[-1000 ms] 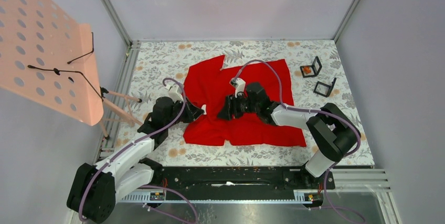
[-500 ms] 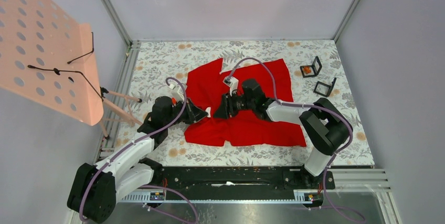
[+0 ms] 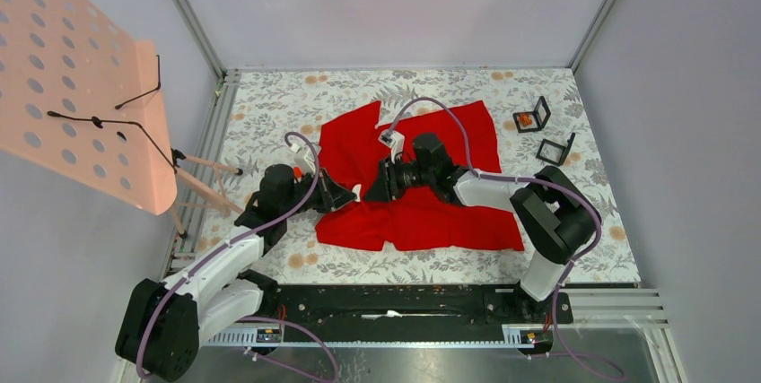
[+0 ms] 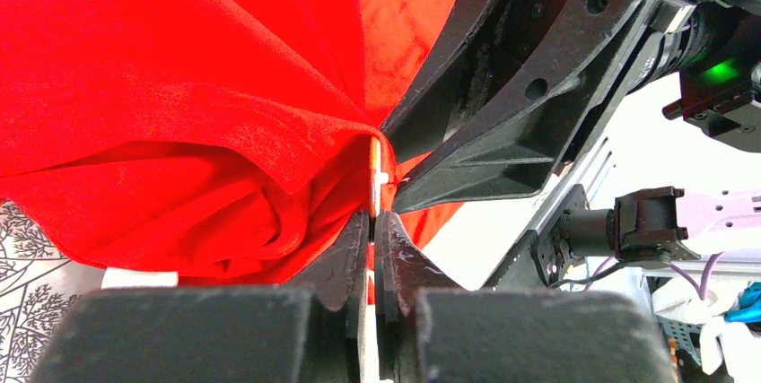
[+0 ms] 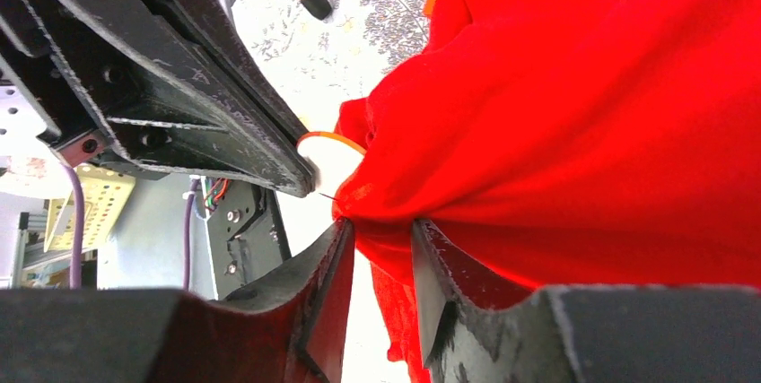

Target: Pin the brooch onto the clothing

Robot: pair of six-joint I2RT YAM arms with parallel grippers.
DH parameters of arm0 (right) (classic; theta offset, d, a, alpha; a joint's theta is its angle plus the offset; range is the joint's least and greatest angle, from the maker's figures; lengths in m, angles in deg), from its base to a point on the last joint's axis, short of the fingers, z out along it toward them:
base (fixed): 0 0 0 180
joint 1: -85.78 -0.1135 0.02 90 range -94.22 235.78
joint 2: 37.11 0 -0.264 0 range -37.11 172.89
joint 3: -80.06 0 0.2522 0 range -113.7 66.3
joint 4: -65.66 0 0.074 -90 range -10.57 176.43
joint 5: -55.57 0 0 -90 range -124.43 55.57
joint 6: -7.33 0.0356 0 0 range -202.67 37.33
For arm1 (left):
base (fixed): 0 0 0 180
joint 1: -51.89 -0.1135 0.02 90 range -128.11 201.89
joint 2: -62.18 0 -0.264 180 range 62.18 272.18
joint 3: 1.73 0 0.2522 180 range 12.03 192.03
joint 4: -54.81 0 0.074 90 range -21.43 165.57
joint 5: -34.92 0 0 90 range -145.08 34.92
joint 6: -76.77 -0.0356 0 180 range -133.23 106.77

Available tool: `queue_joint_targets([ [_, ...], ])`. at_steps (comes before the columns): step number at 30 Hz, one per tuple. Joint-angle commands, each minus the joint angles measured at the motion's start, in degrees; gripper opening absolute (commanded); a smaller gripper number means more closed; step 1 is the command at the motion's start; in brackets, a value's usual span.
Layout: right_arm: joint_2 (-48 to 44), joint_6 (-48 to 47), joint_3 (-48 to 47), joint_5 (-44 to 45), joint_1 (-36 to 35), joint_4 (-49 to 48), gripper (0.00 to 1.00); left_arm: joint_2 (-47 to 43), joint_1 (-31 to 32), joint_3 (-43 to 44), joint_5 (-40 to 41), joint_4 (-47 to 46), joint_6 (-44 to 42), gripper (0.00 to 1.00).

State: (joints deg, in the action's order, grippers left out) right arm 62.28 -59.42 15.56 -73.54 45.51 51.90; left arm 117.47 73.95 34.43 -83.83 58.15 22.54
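Observation:
The red shirt [image 3: 431,177] lies on the flowered table [image 3: 592,221], its left part bunched and lifted. My left gripper [image 3: 352,193] is shut on the brooch [image 4: 374,175], a thin white disc with an orange rim seen edge-on. The brooch [image 5: 330,157] also shows in the right wrist view, its pin tip touching the fabric. My right gripper [image 3: 375,187] faces the left one, its fingers closing on a fold of the shirt [image 5: 574,114]. In the left wrist view my left gripper [image 4: 373,214] meets the right gripper's black fingers [image 4: 502,123] at the shirt [image 4: 179,87].
Two small black frame stands [image 3: 531,117] [image 3: 556,148] sit at the back right, one holding something orange. A pink pegboard [image 3: 81,87] on wooden legs [image 3: 211,166] stands at the left. A metal rail [image 3: 404,302] runs along the near edge.
My right gripper has moved left, closing on the shirt's fold near my left gripper. My left gripper has shifted a little to the right. In the last half second little has moved.

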Motion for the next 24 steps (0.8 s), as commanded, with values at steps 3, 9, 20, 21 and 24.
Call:
queue_joint_targets([
  [3, 0.45, 0.35, -3.76, -4.35, 0.26, -1.97, 0.33, -0.38, 0.05, 2.28, -5.21, -2.97, -1.27, 0.00],
  [9, 1.19, 0.91, -4.81, -7.31, 0.22, -1.42, 0.31, -0.36, 0.08, 2.48, -6.72, -2.77, -1.51, 0.00],
  [20, 3.35, -0.50, -8.47, -16.42, 0.19, 3.78, 0.26, 1.14, 0.18, 3.51, -11.56, -3.16, -1.73, 0.00],
  [21, 3.57, -0.80, -8.97, -17.08, 0.22, 4.55, 0.26, 1.40, 0.25, 3.65, -11.97, -3.25, -1.72, 0.00],
  [24, 4.02, -0.62, -9.46, -18.91, 0.22, 4.93, 0.26, 2.15, 0.80, 4.03, -12.88, -3.12, -1.84, 0.00],
])
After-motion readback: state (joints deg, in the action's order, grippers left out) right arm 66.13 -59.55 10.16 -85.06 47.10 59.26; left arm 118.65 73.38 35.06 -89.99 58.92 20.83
